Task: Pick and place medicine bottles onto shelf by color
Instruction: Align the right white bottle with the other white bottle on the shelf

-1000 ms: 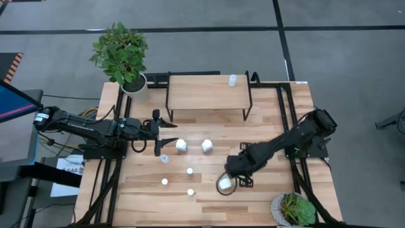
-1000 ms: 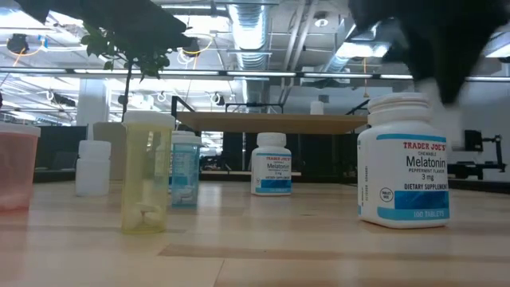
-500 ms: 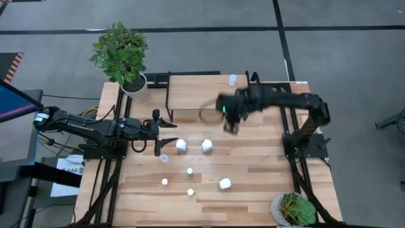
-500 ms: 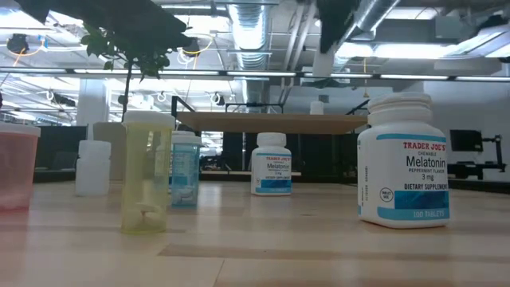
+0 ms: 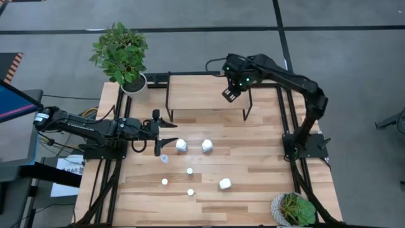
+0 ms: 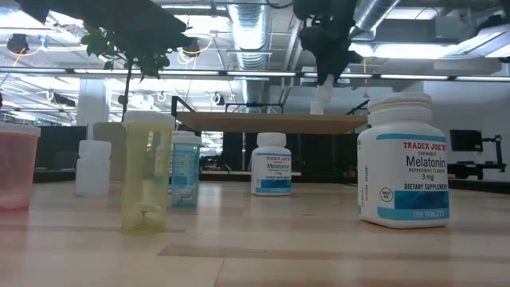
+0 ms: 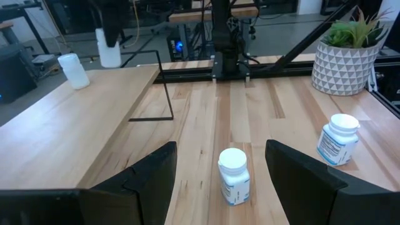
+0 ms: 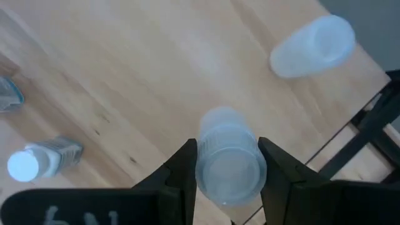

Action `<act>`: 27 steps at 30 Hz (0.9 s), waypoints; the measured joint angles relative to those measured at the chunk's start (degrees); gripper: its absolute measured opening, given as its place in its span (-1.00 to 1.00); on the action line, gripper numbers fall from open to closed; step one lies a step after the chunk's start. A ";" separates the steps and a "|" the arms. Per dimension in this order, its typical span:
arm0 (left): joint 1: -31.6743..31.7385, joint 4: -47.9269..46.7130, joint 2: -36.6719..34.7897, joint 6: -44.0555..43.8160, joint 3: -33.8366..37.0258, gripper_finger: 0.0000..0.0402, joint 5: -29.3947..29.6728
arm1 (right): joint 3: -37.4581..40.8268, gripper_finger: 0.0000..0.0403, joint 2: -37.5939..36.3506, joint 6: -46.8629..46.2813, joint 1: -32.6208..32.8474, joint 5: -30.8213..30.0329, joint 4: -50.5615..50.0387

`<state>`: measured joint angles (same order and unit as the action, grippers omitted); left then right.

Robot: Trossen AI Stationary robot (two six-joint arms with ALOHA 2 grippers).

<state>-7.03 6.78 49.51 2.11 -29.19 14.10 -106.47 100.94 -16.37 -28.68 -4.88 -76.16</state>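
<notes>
Pale blue translucent bottle (image 8: pixel 230 164), ribbed cap facing us, sits clamped between the right gripper (image 5: pixel 230 92) fingers, upper centre of the high view, over the shelf (image 5: pixel 202 93) right end. We see another pale bottle (image 5: pixel 232 80) standing near the shelf's far right corner. Left gripper (image 5: pixel 166 133) waits at centre-left, fingers spread, holding nothing.
</notes>
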 joint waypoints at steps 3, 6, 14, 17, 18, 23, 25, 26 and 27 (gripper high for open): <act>-0.01 0.13 0.01 0.00 0.00 0.16 -0.01 | 0.17 -0.35 2.39 1.25 -0.59 0.76 -0.34; 0.00 0.17 0.00 0.00 -0.02 0.16 -0.01 | 0.05 -0.34 4.20 1.88 -0.62 0.85 0.79; 0.00 0.19 0.01 0.00 -0.02 0.16 -0.01 | 0.03 -0.33 5.24 2.74 -1.87 0.67 -0.02; 0.00 0.19 -0.01 0.01 -0.02 0.16 -0.01 | 0.03 -0.28 5.25 2.76 -2.25 0.61 -0.08; 0.00 0.19 0.01 0.00 -0.02 0.16 -0.01 | 0.03 -0.24 5.25 2.77 -2.39 0.58 -0.06; 0.00 0.19 0.01 0.02 -0.02 0.16 -0.01 | 0.03 0.01 5.25 2.81 -3.42 0.48 0.57; 0.00 0.19 -0.01 0.02 -0.02 0.16 -0.01 | 0.03 0.11 5.24 2.81 -3.70 0.37 0.68; -0.02 0.19 0.01 0.02 -0.02 0.16 -0.01 | 0.03 0.15 5.14 2.72 -3.88 0.37 0.69; 0.00 0.19 -0.01 0.02 -0.02 0.16 -0.01 | 0.03 0.18 4.99 2.46 -4.21 0.37 0.71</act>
<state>-7.03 6.96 49.50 2.13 -29.21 14.09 -106.43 105.93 -13.91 -32.89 -4.51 -75.46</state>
